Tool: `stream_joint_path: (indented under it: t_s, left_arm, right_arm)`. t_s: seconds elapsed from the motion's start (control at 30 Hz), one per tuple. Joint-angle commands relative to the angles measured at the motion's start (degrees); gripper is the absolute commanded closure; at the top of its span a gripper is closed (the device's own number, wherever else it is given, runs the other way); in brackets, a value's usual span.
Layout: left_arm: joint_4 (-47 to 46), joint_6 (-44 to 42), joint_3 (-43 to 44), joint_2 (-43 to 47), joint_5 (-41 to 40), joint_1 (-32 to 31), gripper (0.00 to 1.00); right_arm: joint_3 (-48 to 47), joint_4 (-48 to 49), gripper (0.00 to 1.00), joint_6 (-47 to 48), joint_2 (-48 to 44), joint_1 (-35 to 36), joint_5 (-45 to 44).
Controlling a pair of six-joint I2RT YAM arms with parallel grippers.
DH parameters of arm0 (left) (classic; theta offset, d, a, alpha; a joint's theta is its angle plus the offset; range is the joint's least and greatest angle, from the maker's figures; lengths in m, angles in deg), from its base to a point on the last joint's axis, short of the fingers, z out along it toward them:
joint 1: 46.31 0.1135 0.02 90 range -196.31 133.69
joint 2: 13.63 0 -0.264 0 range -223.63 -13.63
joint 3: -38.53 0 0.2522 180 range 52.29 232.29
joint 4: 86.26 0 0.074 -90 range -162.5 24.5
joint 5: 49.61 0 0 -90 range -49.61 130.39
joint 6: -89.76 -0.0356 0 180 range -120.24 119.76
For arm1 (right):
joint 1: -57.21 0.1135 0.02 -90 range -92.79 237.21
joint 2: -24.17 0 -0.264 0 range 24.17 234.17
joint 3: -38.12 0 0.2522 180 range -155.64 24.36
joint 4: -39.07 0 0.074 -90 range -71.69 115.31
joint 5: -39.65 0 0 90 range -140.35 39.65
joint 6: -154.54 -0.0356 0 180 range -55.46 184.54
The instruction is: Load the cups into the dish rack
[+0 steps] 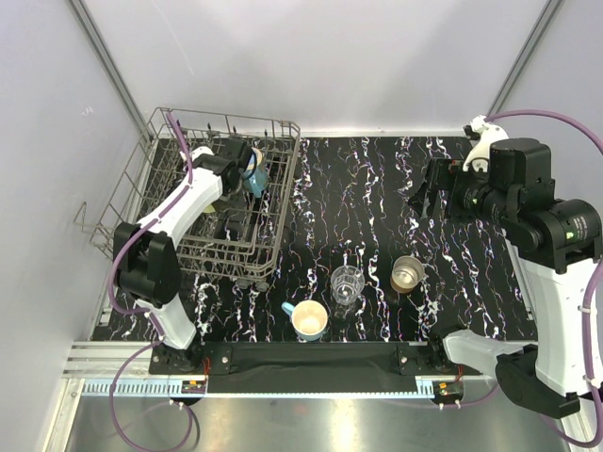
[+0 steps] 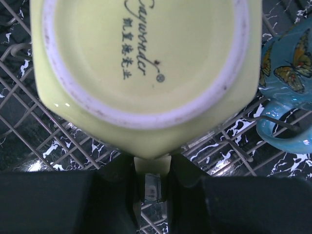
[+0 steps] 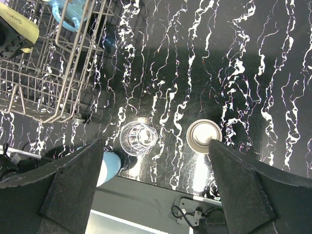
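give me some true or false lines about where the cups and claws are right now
1. The clear glass tumbler stands on the black marbled table, outside the grey wire dish rack. True.
2. The shiny metal cup sits in the rack. False: it stands on the table, right of the tumbler.
3. The left claw grips a pale yellow-green cup over the rack's wires. True.
4. The right claw holds the light-blue mug with cream inside. False: it is open and empty; the mug is on the table.
5. The teal butterfly mug is in the rack. True.
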Motion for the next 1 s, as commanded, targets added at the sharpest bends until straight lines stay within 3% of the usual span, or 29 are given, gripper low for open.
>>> stream_joint_path:
  t_s: [0.0,0.27,0.37,0.67,0.83,0.87,0.97]
  left_arm:
    - [-5.06,2.56,-0.40,1.40,-3.66,0.37,1.00]
    - [-6.82,3.70,-1.47,-0.97,-1.20,1.33,0.98]
    - [-7.79,5.28,-3.30,-1.15,-0.94,1.42,0.87]
    - [-6.82,5.37,-2.87,-3.97,0.65,1.69,0.71]
    - [-6.82,5.38,-2.96,-4.14,1.70,1.69,0.48]
    - [-6.74,5.20,-2.87,-3.88,1.96,1.69,0.36]
    - [-6.38,4.67,-2.61,-3.18,2.93,1.69,0.24]
  right_arm:
    - [0.03,-1.02,0.04,0.95,0.47,0.57,-1.25]
    - [0.47,-1.02,0.05,0.34,0.73,0.57,-0.99]
    - [0.91,-1.10,0.04,0.16,0.73,0.48,-0.90]
    - [1.70,-0.84,0.05,0.42,0.73,0.57,-0.81]
    - [1.79,-0.84,0.04,0.78,0.56,0.48,-0.90]
    - [1.96,-0.84,0.05,0.69,0.47,0.56,-0.99]
    - [2.49,-0.75,0.05,0.69,0.29,0.57,-0.55]
